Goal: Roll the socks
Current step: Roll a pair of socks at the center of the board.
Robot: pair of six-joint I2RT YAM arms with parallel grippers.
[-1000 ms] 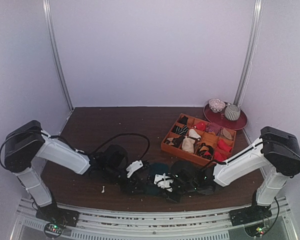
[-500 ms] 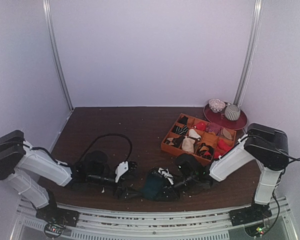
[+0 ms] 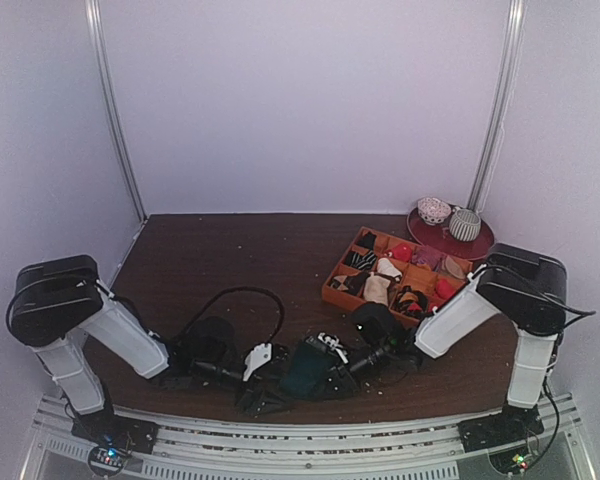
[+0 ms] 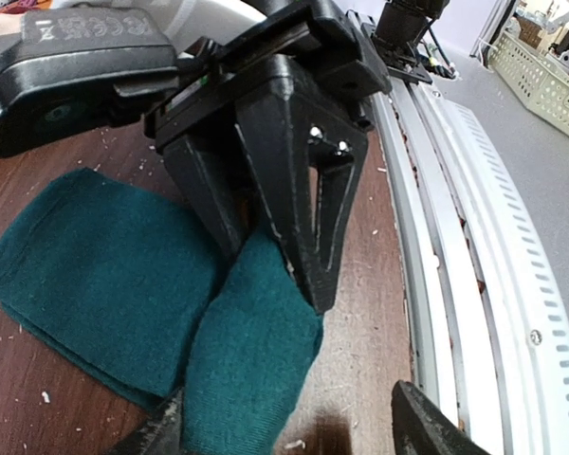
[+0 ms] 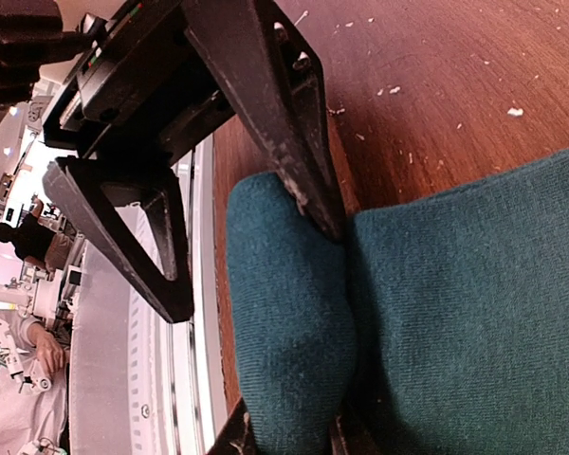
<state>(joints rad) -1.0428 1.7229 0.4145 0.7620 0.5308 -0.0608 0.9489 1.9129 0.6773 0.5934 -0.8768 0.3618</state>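
The socks [image 4: 104, 275] are plain dark teal, the table [image 5: 436, 66] dark brown with white flecks, the tray [image 3: 338, 298] orange.

Dark wooden table [image 3: 230, 250], teal socks [image 3: 305, 368], orange tray [image 3: 332, 293], red plate [image 3: 480, 245], perhaps lint specks.

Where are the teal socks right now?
Top view: the dark teal fabric socks lie centrally at the brown table's near edge, between the left pincer and right pincer.
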